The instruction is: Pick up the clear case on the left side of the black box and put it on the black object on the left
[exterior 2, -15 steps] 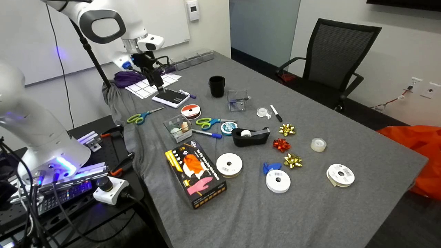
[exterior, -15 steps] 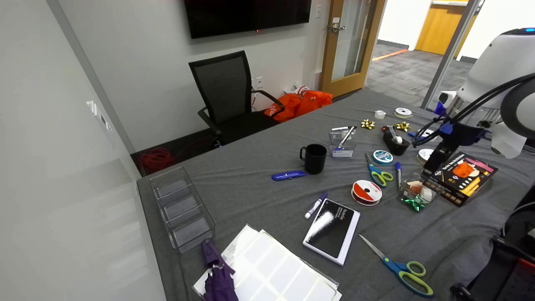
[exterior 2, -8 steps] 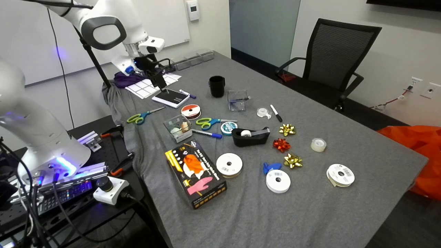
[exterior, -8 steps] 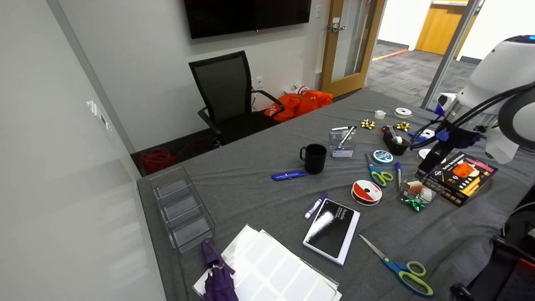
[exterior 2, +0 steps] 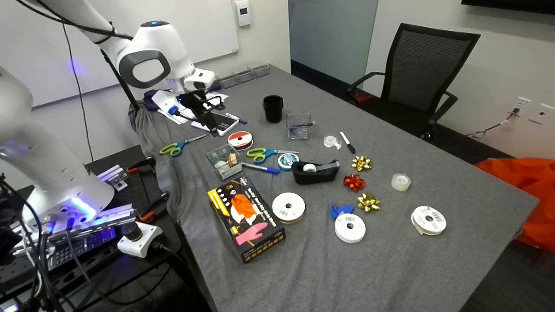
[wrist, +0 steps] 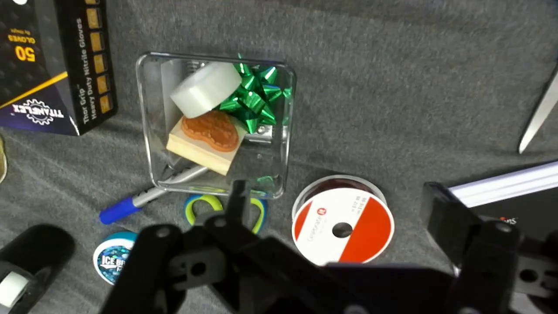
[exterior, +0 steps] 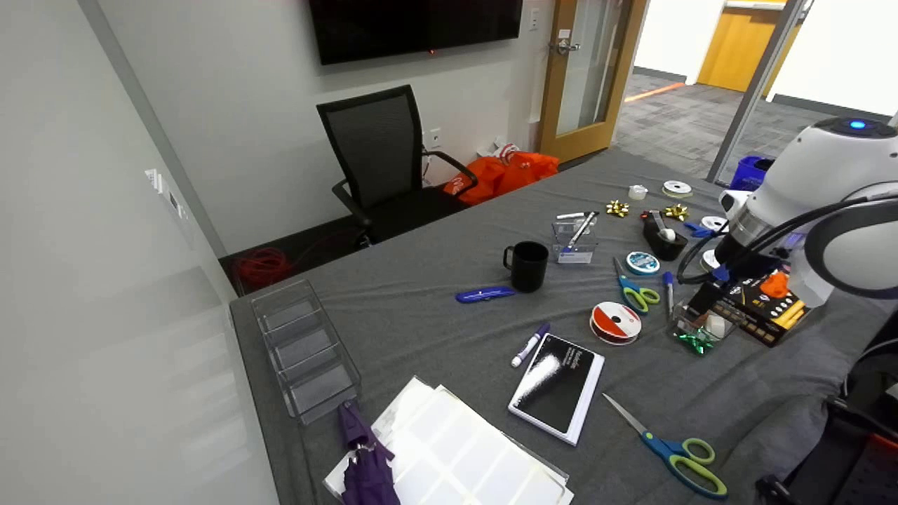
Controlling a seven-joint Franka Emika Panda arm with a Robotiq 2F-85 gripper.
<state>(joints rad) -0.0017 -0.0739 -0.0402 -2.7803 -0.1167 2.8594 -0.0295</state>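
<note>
Currently: claw (wrist: 338, 205) spread wide above table (wrist: 414, 87); clear case (wrist: 263, 163) (green bow (wrist: 255, 102), white roll (wrist: 207, 89) inside) just beside black box (exterior 2: 246, 219), apart from black object (exterior: 572, 384).

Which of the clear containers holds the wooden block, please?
The clear case beside the black box: the wooden block lies inside, not in the divided tray or pen holder.

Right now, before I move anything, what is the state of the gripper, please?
Gripper: open, holding nothing; the clear case is not yet grasped.
</note>
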